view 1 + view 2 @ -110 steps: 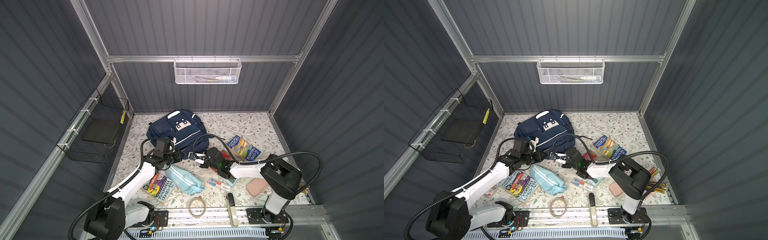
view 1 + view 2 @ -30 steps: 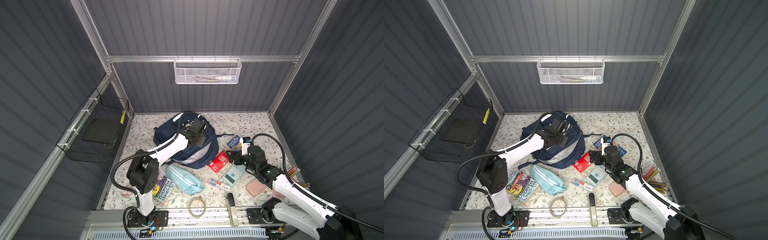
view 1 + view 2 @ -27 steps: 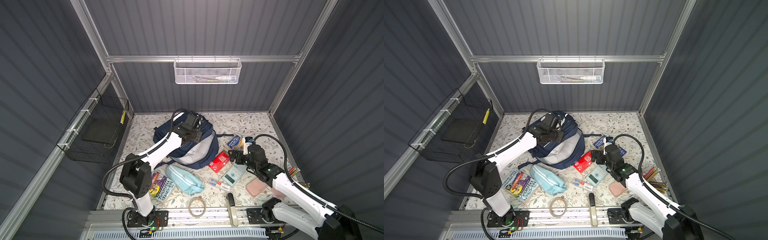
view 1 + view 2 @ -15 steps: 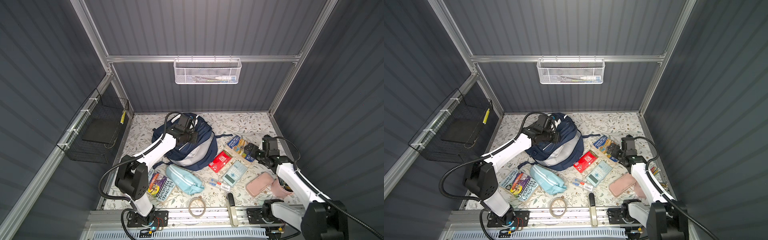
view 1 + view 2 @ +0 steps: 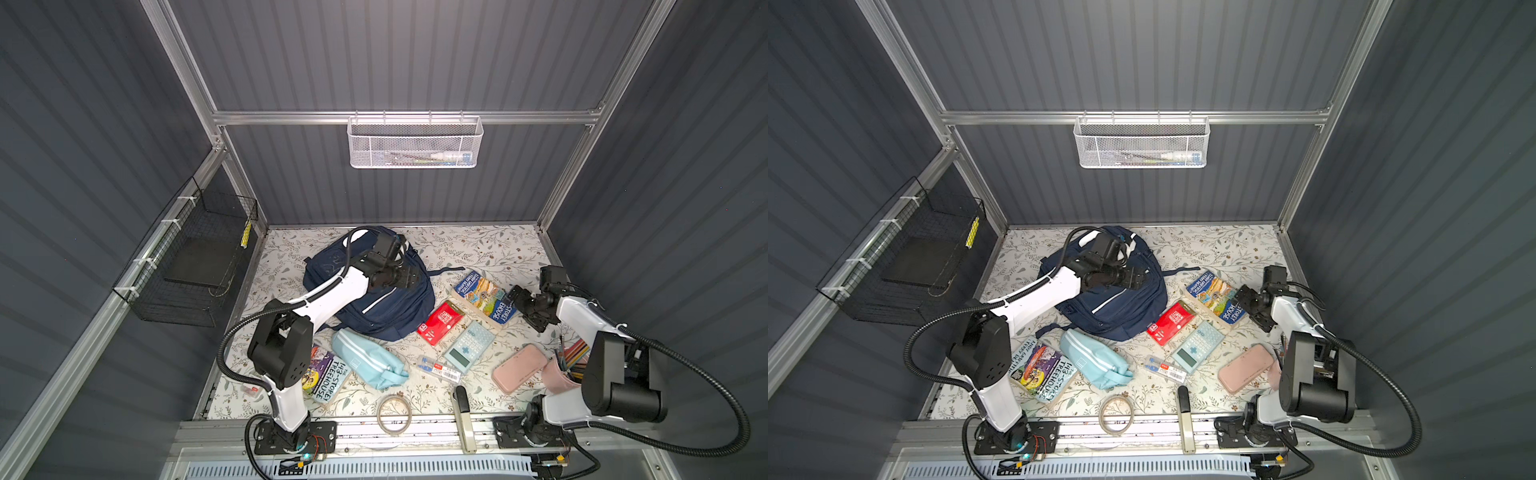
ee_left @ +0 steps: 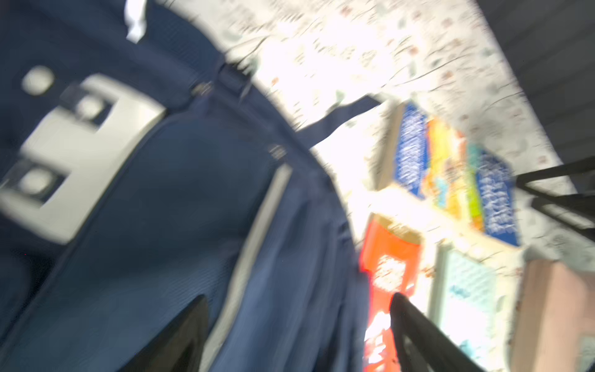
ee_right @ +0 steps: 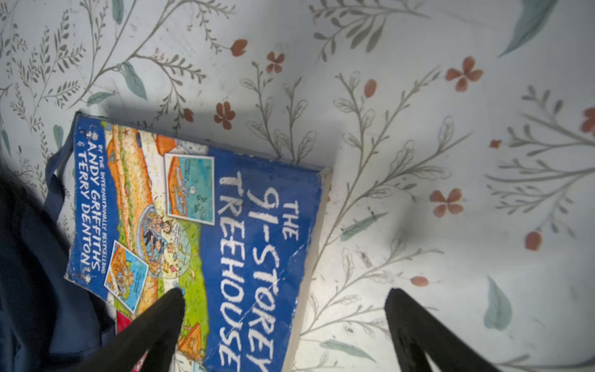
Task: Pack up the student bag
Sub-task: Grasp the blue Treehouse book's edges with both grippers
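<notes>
- The bag (image 5: 374,307) lies front side up on the mat (image 5: 478,249).
- The left gripper (image 5: 409,276) is right over the bag's upper front. Its jaws are spread with nothing in them, and I can't tell if it touches the fabric.
- The right gripper (image 5: 523,309) is off to the bag's right, over the far edge of the book (image 5: 484,299). It's wide apart and empty.

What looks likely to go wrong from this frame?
1. The right gripper stands open astride the edge of the flat blue paperback book, one finger over the floral cloth; closing may pinch cloth or scrape the cover.
2. The navy fabric backpack shows no open mouth, and the open left gripper holds nothing; the book may have nowhere to go.
</notes>
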Tool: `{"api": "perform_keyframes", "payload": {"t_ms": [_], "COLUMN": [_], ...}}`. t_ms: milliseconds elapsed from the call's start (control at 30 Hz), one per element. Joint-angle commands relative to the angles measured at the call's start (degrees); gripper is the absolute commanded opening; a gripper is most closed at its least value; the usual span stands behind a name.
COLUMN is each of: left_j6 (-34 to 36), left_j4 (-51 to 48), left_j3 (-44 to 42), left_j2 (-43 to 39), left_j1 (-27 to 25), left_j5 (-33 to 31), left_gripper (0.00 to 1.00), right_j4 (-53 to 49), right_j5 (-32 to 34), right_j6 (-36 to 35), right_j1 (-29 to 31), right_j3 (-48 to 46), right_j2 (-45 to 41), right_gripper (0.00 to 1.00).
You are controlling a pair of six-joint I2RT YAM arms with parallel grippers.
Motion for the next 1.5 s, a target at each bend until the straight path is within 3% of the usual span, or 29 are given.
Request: {"api": "perform_keyframes", "payload": {"t_ms": [0, 67, 200, 433, 500, 600, 700, 833, 1033, 1200, 1333, 1400, 1467], "left_j6": [-3.33, -4.83, -6.87, -4.72, -4.62, -5.04, -6.18, -7.18, -10.09, -9.56, -9.89, -10.25, -10.49], "left_j4": [9.61, 11.64, 14.18, 7.56, 3.97, 3.64, 2.37, 3.35, 5.29, 5.73, 5.86, 6.45, 7.13], "left_j3": [4.20, 7.84, 16.28, 31.05, 35.22, 37.50, 40.83, 38.68, 33.31, 30.09, 29.98, 29.42, 28.75], "left_j2": [6.59, 12.06, 23.10, 35.77, 38.54, 41.59, 45.15, 45.64, 44.97, 43.00, 43.26, 43.11, 42.71], "left_j1": [-1.42, -2.34, -3.52, -5.73, -6.45, -6.57, -6.66, -7.88, -8.15, -8.14, -8.10, -8.19, -8.21], "left_j5": [8.28, 12.17, 18.16, 13.67, 9.67, 8.85, 11.24, 11.88, 12.28, 10.68, 11.04, 11.36, 11.23], "left_gripper": [0.89, 0.82, 0.81, 0.80, 0.80, 0.80, 0.73, 0.63, 0.42, 0.41, 0.42, 0.42, 0.42], "right_j4": [2.95, 5.29, 5.44, 4.39, 4.17, 3.68, 3.96, 7.05, 15.39, 15.36, 17.33, 17.77, 18.94], "right_j5": [-5.89, -9.12, -10.39, -11.63, -12.79, -12.76, -12.95, -16.77, -25.11, -23.90, -24.62, -24.74, -24.39], "right_j6": [0.81, 1.24, 0.73, 0.37, -0.15, -0.58, -0.17, 1.17, 2.74, 1.43, 1.39, 1.35, 2.07], "right_j1": [-0.35, -0.38, -0.26, -0.28, -0.34, -0.31, -0.26, -0.26, 0.13, -0.11, -0.28, -0.32, -0.31], "right_j3": [0.54, -0.76, -0.95, -0.87, -0.33, 0.29, 0.43, -0.19, -2.06, -3.10, -4.33, -4.61, -5.30], "right_j2": [0.62, 0.27, 0.52, 3.07, 4.47, 6.07, 7.77, 10.52, 11.41, 8.74, 7.65, 7.32, 6.71], "right_gripper": [0.97, 0.97, 0.95, 0.93, 0.92, 0.92, 0.91, 0.89, 0.73, 0.56, 0.32, 0.26, 0.27]}}
